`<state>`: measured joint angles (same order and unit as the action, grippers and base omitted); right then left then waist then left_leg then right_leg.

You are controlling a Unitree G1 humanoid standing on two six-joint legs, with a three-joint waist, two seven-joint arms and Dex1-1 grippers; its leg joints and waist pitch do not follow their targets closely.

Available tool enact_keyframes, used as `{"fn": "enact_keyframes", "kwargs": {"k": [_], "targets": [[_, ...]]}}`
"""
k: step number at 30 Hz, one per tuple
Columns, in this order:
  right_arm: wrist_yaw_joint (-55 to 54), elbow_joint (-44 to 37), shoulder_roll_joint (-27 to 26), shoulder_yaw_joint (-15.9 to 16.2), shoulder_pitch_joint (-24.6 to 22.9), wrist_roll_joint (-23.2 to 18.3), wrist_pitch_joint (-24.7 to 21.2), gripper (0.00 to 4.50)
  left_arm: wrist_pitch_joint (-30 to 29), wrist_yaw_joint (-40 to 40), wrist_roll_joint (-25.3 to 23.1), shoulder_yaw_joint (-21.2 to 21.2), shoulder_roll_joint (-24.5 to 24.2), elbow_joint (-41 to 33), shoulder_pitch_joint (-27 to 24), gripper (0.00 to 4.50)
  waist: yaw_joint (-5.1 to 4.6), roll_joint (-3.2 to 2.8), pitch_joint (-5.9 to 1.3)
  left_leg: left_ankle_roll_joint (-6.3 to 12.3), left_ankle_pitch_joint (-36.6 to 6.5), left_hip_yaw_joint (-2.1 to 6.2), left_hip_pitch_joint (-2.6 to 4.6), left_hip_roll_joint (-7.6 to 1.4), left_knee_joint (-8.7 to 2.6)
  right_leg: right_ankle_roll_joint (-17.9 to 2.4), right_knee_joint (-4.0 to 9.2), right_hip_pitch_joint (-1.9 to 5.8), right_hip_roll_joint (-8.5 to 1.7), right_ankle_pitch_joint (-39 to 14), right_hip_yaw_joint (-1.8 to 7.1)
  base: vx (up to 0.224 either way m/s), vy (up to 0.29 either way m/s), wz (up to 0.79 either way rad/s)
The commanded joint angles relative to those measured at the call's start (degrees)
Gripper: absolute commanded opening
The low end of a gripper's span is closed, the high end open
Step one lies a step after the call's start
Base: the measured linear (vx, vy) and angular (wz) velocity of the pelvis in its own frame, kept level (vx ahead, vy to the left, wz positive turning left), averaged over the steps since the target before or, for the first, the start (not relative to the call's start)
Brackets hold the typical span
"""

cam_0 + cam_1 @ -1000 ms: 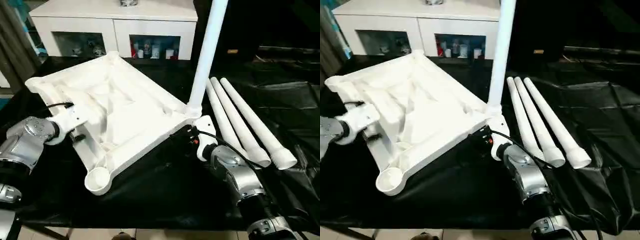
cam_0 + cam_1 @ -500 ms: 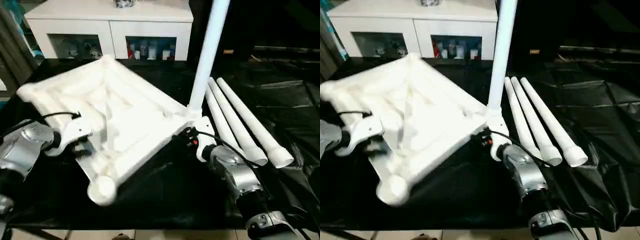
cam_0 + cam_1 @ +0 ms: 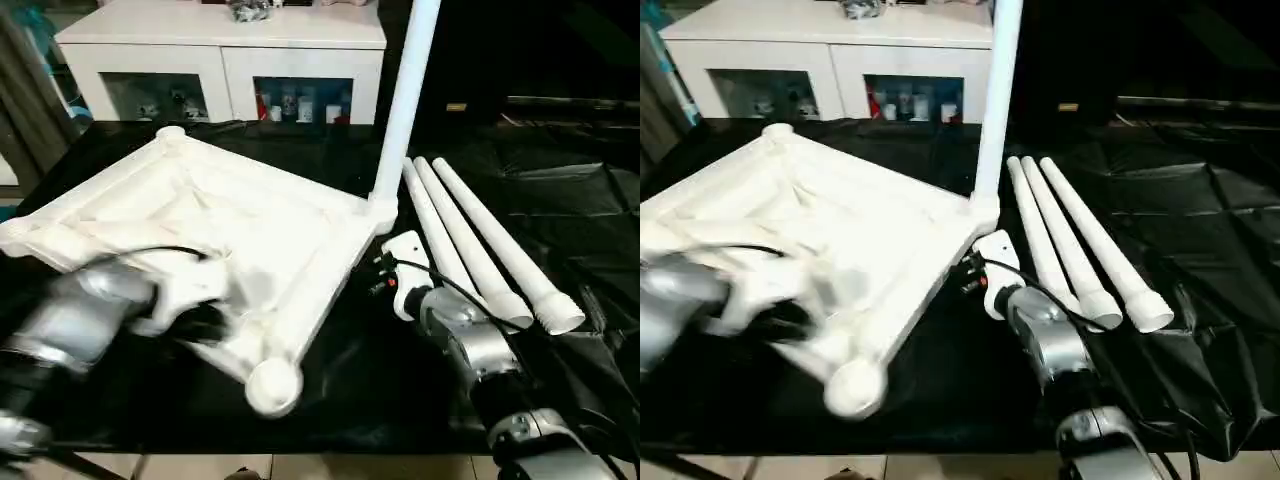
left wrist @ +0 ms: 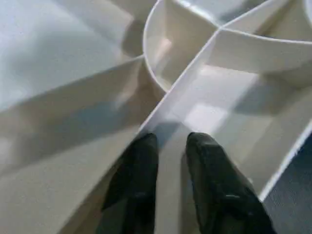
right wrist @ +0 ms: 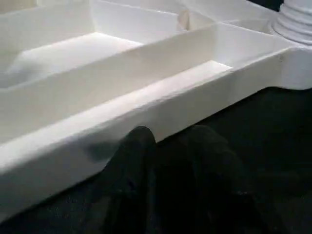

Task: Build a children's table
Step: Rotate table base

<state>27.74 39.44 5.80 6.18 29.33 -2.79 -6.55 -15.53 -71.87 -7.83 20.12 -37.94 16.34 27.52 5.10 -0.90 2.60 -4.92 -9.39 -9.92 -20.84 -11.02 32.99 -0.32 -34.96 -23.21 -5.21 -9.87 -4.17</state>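
Note:
The children's table top (image 3: 290, 225) lies upside down on black cloth, ribs facing up. One white leg (image 3: 402, 100) stands upright in its right corner socket. The other three legs (image 3: 480, 250) lie side by side to the right. My left gripper (image 3: 205, 315) is over the top's near left part. In the left wrist view its fingers (image 4: 139, 165) are closed on either side of a thin rib (image 4: 195, 83). My right gripper (image 3: 380, 272) sits just outside the top's right edge, below the upright leg. Its fingers (image 5: 136, 161) stand a little apart before the outer wall (image 5: 195, 102), with nothing between them.
A white cabinet (image 3: 220, 40) with glass doors stands behind the work. Black cloth (image 3: 380, 400) covers the surface and bunches up at the right. The near corner socket (image 3: 273, 385) is close to the front edge.
The table top has turned, its near corner swinging right and its far corner left, with my left arm moving along. Both grippers' fingers have drawn closer together.

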Motion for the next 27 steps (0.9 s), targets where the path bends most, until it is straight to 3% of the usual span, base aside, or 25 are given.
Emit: {"fn": "enact_keyframes", "kwargs": {"k": [1, 4, 5, 7, 9, 10, 11, 12, 13, 19, 24, 25, 27], "targets": [[1.88, 0.12, -1.41, 1.88, 1.78, -0.12, 1.41, 1.11, 1.80, 0.97, 1.35, 1.42, 2.50, -1.08, 1.59, 0.92, 0.12, -0.41, -3.33, -0.80, -19.83, 0.64, 0.73, -1.71, -4.36, -10.52, 4.51, 2.23, -3.17, -18.56, 2.70, 0.000, 0.000, 0.00], [2.08, 0.37, -1.39, 2.06, 1.98, 0.15, 1.93, 0.72, 2.02, 1.81, 0.94, 1.90, 5.11, 0.11, 2.75, 0.51, -0.19, -0.28, -3.46, -0.43, -18.49, 0.69, 0.22, -1.66, -4.38, -10.87, 4.21, 2.66, -3.05, -16.36, 2.66, 0.000, 0.000, 0.00], [2.09, 0.46, -1.41, 2.06, 2.06, 0.17, 2.02, 0.66, 2.15, 2.02, 0.83, 1.97, 5.53, 0.41, 2.98, 0.50, -0.10, -0.54, -3.56, -0.31, -17.95, 0.62, 0.42, -1.65, -4.22, -11.07, 4.19, 2.50, -3.03, -15.36, 2.72, 0.000, 0.000, 0.00], [2.11, 0.59, -1.46, 2.02, 2.24, 0.18, 2.14, 0.56, 2.67, 2.45, 0.62, 2.07, 6.19, 0.98, 3.41, 0.47, -0.22, -0.37, -3.59, 0.02, -17.08, 0.53, 0.28, -1.54, -4.13, -11.30, 4.15, 2.64, -2.90, -14.05, 2.71, 0.000, 0.000, 0.00], [2.32, 1.10, -1.57, 2.00, 2.69, 0.60, 3.13, 0.27, 3.60, 3.68, 0.10, 2.15, 7.47, 2.43, 4.36, 0.16, -0.19, -0.76, -3.71, 0.02, -16.25, 0.55, 0.29, -1.58, -4.02, -11.75, 3.90, 2.67, -2.85, -12.23, 2.69, 0.000, 0.000, 0.00], [2.32, 1.11, -1.57, 2.01, 2.72, 0.66, 3.23, 0.21, 3.78, 3.88, 0.02, 2.16, 7.58, 2.59, 4.46, 0.07, -0.18, -0.62, -3.71, 0.10, -16.26, 0.47, 0.33, -1.56, -3.98, -12.03, 3.91, 2.61, -2.72, -11.60, 2.63, 0.000, 0.000, 0.00], [2.26, 0.67, -1.43, 2.08, 2.71, 1.10, 3.48, 0.11, 4.83, 5.71, -0.54, 2.01, 8.55, 4.09, 5.29, 0.08, -0.13, -0.98, -3.71, 0.04, -16.25, 0.51, 0.32, -1.50, -3.95, -12.30, 3.82, 2.66, -2.66, -11.08, 2.61, 0.000, 0.000, 0.00], [2.25, 0.51, -1.33, 2.13, 2.70, 1.22, 3.54, 0.04, 5.16, 6.26, -0.66, 1.92, 8.84, 4.48, 5.54, 0.09, -0.13, -0.98, -3.71, 0.04, -16.25, 0.51, 0.32, -1.50, -3.95, -12.30, 3.82, 2.66, -2.66, -11.08, 2.61, 0.000, 0.000, 0.00], [2.25, 0.29, -1.18, 2.19, 2.68, 1.39, 3.64, 0.00, 5.61, 7.03, -0.83, 1.80, 9.25, 5.03, 5.89, 0.05, -0.20, -0.77, -3.67, -0.03, -16.90, 0.52, 0.30, -1.54, -3.98, -12.27, 3.91, 2.73, -2.65, -11.05, 2.60, 0.000, 0.000, 0.00], [3.10, -4.37, 1.81, 2.35, 1.24, 2.16, 3.67, 0.00, 5.74, 16.26, -2.53, 0.43, 13.75, 11.41, 9.58, 0.05, 0.05, -0.79, -3.61, 0.14, -18.02, 0.46, 0.50, -1.50, -3.88, -11.52, 4.21, 2.73, -2.61, -12.75, 2.59, 0.000, 0.000, 0.00], [2.61, -9.22, 3.96, 0.67, -0.04, 1.92, 2.40, 0.00, 6.04, 23.42, -4.55, -0.02, 16.33, 16.17, 11.31, 0.05, 0.32, -0.43, -3.68, 1.07, -15.59, 0.49, 0.14, -1.34, -3.67, -10.57, 4.32, 3.05, -2.61, -12.21, 2.53, 0.000, 0.000, 0.00], [2.35, -10.69, 4.47, 0.26, -0.52, 1.80, 1.95, 0.00, 6.13, 25.29, -4.90, -0.16, 17.05, 17.18, 11.62, 0.05, 0.26, -1.13, -3.70, 1.08, -15.44, 0.59, 0.13, -1.35, -3.65, -10.69, 4.23, 2.97, -2.61, -12.06, 2.53, 0.000, 0.000, 0.00], [1.06, -14.36, 5.52, -0.36, -1.87, 2.06, 0.85, 0.00, 6.14, 28.77, -5.73, -0.11, 18.22, 18.94, 12.26, 0.05, 0.02, -0.73, -3.71, 1.22, -15.15, 0.52, 0.04, -1.29, -3.61, -10.59, 4.34, 3.10, -2.32, -11.00, 2.48, 0.000, 0.000, 0.00]]}}
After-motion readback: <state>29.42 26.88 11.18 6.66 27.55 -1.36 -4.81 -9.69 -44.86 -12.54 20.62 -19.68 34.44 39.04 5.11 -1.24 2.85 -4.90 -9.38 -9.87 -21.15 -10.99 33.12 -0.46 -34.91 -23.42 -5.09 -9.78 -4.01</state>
